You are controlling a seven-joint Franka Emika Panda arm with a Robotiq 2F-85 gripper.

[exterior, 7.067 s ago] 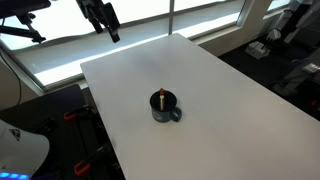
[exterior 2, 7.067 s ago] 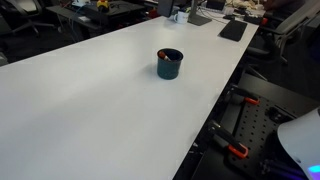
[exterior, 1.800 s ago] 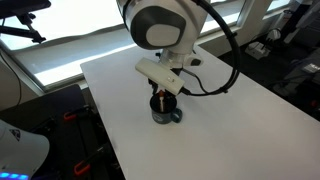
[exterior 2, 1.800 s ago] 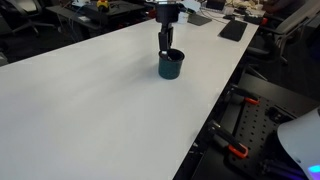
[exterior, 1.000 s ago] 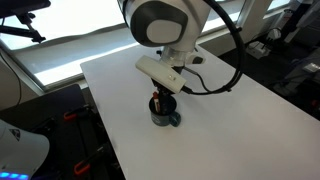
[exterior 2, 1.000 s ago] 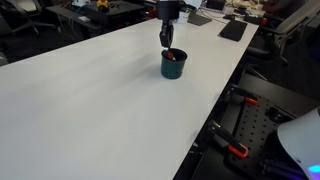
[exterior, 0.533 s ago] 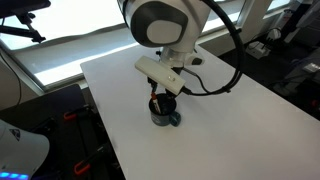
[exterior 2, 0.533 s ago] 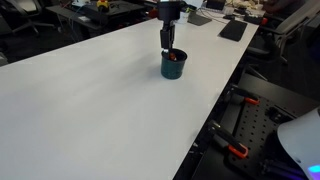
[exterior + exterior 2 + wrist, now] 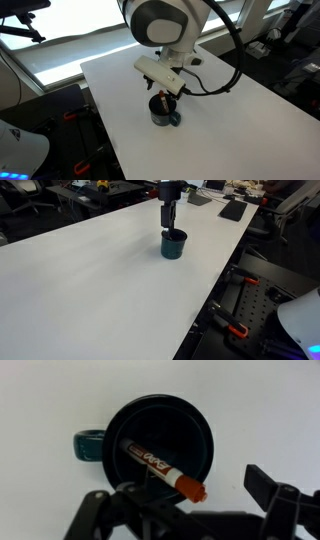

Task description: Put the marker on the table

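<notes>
Standing over the white table (image 9: 120, 130) on a near-vertical line: arm (image 9: 160, 25), large white joint uppermost, wrist pointing straight down. Ends in the gripper (image 9: 163, 97), poised just above the dark mug (image 9: 166, 115) near the table's middle. Shows the same in both exterior views: gripper (image 9: 170, 224) upright, tips level with the mug's (image 9: 174, 246) rim, bare table (image 9: 90, 290) off to the left. Wrist view, read left to right: teal handle (image 9: 88, 446) on the mug's left side; mug (image 9: 190, 420) seen from directly above; marker (image 9: 155, 463) aslant across the opening, white body at upper left, orange-red end at lower right. Spread wide at the jaws, one finger (image 9: 95, 505) left of the red end, the other finger (image 9: 275, 495) well to the right, neither touching the marker. Released, gripping nothing. Marker located inside the mug, not yet on the table.
</notes>
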